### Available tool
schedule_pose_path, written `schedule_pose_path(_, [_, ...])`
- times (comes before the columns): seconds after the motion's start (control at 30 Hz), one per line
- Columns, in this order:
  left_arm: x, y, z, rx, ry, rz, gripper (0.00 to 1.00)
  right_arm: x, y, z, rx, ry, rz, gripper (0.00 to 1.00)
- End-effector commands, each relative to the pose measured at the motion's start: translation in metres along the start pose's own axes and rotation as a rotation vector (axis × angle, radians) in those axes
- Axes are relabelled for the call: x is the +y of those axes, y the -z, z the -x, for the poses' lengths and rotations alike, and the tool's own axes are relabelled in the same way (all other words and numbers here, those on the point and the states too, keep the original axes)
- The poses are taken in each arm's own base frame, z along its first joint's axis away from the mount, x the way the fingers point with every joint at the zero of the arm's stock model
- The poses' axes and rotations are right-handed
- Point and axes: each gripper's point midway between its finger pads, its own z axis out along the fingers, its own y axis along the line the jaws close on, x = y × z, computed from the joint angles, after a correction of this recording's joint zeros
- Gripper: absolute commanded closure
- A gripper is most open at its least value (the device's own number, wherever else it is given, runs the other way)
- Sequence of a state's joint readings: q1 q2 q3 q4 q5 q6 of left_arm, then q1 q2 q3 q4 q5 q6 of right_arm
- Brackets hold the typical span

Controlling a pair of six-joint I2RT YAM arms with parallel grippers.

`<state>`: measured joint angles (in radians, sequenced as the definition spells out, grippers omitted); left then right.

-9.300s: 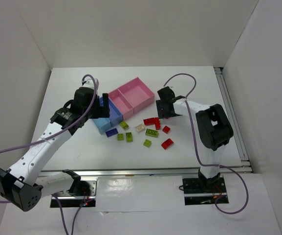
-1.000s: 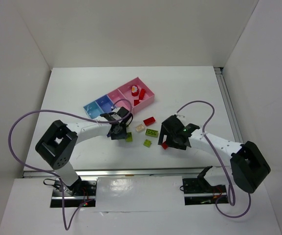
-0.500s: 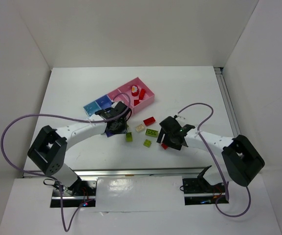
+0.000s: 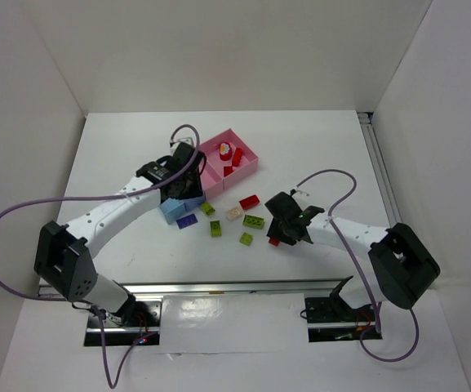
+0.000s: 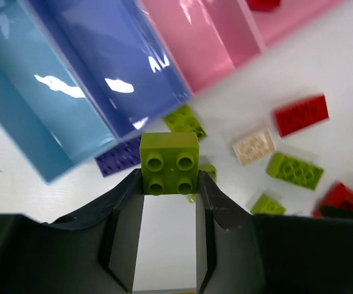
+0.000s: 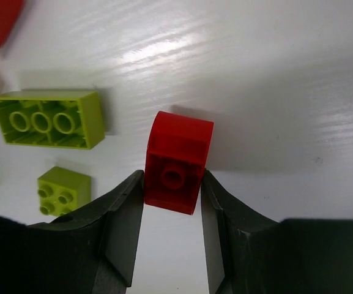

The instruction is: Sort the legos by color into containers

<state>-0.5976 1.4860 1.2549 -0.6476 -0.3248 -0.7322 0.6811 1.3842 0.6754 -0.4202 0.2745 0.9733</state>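
Left end effector (image 5: 170,184) clamped on green brick (image 5: 169,160), held above desk (image 5: 347,61) at near edge of blue trays (image 5: 121,67). Right end effector (image 6: 171,179) pinching red brick (image 6: 177,162) on desk, beside long green brick (image 6: 48,119).

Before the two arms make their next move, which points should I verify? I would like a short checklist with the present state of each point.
1. Hold of the left gripper on the lime green brick: ok, clamped from both sides.
2. Hold of the right gripper on the red brick: ok, pressed on both sides.
3. Whether the red brick is lifted off the table: cannot tell.
4. Room in the medium blue tray and the light blue tray: ok, both look empty.
5. Whether the lime green brick is directly above a tray: cannot tell.
6. Whether the far pink tray holds red pieces: ok.
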Motion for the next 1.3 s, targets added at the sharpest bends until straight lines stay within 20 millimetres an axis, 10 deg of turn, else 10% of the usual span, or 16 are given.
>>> schedule_pose_path(0.0, [0.028, 0.003, 0.016, -0.007, 0.039, 0.058, 0.85, 0.037, 0.025, 0.036, -0.100, 0.032, 0.110, 0.78])
schedule_pose_path(0.23, [0.077, -0.013, 0.015, 0.032, 0.169, 0.097, 0.85, 0.104, 0.066, 0.104, -0.259, 0.156, 0.234, 0.78])
schedule_pose_path(0.47, [0.092, -0.036, -0.005, 0.099, 0.179, 0.162, 0.82, 0.173, 0.046, 0.168, -0.350, 0.277, 0.205, 0.78])
schedule_pose_path(0.67, [0.098, -0.044, -0.008, 0.110, 0.184, 0.182, 0.43, 0.220, 0.011, 0.215, -0.369, 0.295, 0.237, 0.75])
schedule_pose_path(0.77, [0.094, -0.039, -0.005, 0.101, 0.179, 0.171, 0.17, 0.230, -0.027, 0.229, -0.356, 0.285, 0.204, 0.50])
schedule_pose_path(0.83, [0.095, -0.034, -0.001, 0.091, 0.179, 0.178, 0.10, 0.233, -0.031, 0.232, -0.350, 0.288, 0.187, 0.29])
schedule_pose_path(0.97, [0.085, -0.014, 0.005, 0.031, 0.118, 0.157, 0.12, 0.233, -0.012, 0.242, -0.395, 0.270, 0.199, 0.28])
schedule_pose_path(1.27, [-0.004, 0.027, -0.031, 0.015, -0.173, -0.136, 0.24, 0.138, 0.027, 0.186, -0.354, 0.261, 0.164, 0.33])
